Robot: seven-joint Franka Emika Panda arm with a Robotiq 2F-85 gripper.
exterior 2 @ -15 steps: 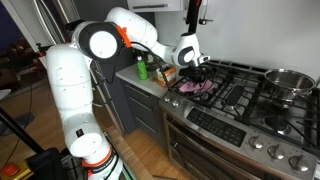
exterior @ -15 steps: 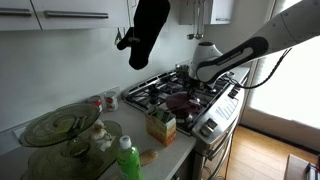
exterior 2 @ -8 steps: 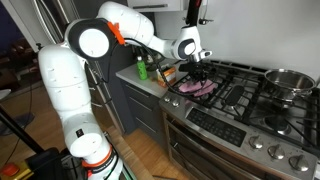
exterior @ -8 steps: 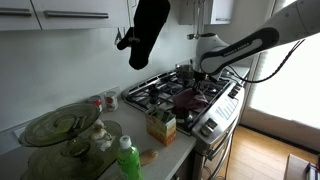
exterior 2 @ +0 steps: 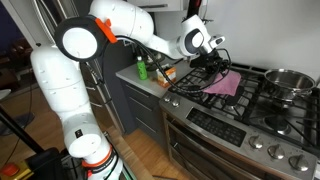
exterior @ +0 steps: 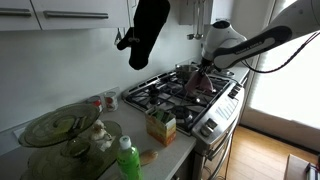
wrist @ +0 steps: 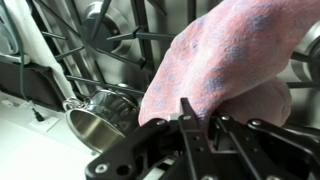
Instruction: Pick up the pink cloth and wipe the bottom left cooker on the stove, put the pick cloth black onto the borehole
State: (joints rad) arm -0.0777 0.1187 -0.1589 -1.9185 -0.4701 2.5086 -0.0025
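My gripper (exterior: 205,66) is shut on the pink cloth (exterior: 206,83) and holds it lifted above the stove (exterior: 170,95). In an exterior view the cloth (exterior 2: 225,84) hangs from the gripper (exterior 2: 216,66) over the front burners of the stove (exterior 2: 250,95). In the wrist view the cloth (wrist: 225,55) fills the upper right, pinched between my black fingers (wrist: 200,118), with the burner grates (wrist: 110,45) behind it.
A steel pot (exterior 2: 287,80) stands on a back burner and also shows in the wrist view (wrist: 100,115). On the counter stand an orange carton (exterior: 160,126), a green bottle (exterior: 127,158) and a glass cake stand (exterior: 58,125). A black mitt (exterior: 148,30) hangs above.
The gripper has risen from the burner and lifted the pink cloth off the stove, moving it toward the stove's middle.
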